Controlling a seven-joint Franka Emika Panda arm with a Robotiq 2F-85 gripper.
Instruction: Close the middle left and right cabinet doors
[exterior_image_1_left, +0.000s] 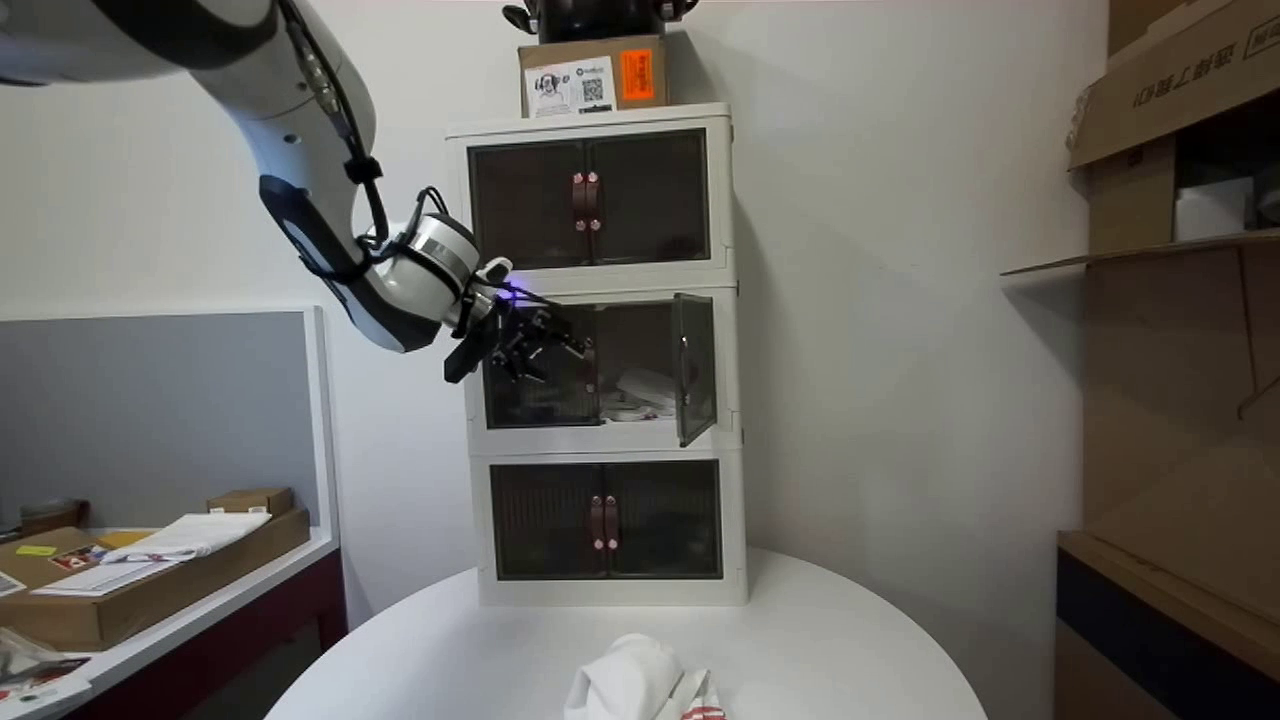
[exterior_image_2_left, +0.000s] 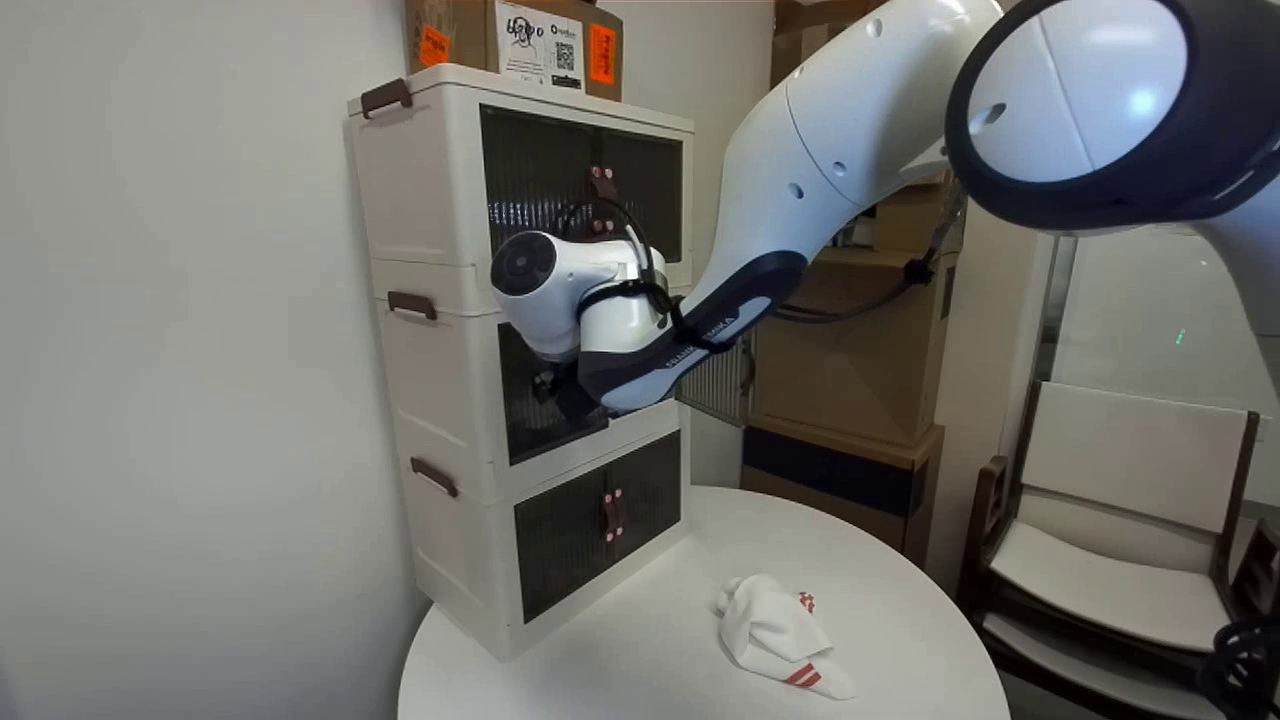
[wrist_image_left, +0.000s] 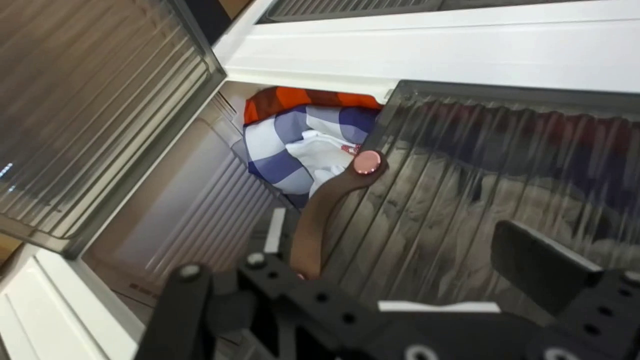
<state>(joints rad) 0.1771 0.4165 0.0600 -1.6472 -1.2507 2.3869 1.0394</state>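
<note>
On the white cabinet's middle tier, the right cabinet door (exterior_image_1_left: 697, 370) stands swung well outward, seen edge-on; the wrist view shows it as a ribbed tinted panel (wrist_image_left: 100, 100). The left cabinet door (wrist_image_left: 450, 200) lies flush or nearly so with the frame; a slight gap cannot be judged. Its brown strap handle (wrist_image_left: 312, 225) has a pink knob. My gripper (wrist_image_left: 400, 245) is open in front of this left door, the handle close by one finger (wrist_image_left: 535, 265)'s opposite number, nothing gripped. Contact with the handle is unclear. The arm largely hides the gripper in an exterior view (exterior_image_2_left: 560, 390).
Checked and white cloths (wrist_image_left: 300, 145) lie inside the middle compartment. Top doors (exterior_image_1_left: 590, 200) and bottom doors (exterior_image_1_left: 605, 520) are closed. A crumpled white cloth (exterior_image_2_left: 775, 635) rests on the round table (exterior_image_2_left: 620, 680). Stacked cardboard boxes (exterior_image_1_left: 1180, 400) and a chair (exterior_image_2_left: 1120, 510) stand nearby.
</note>
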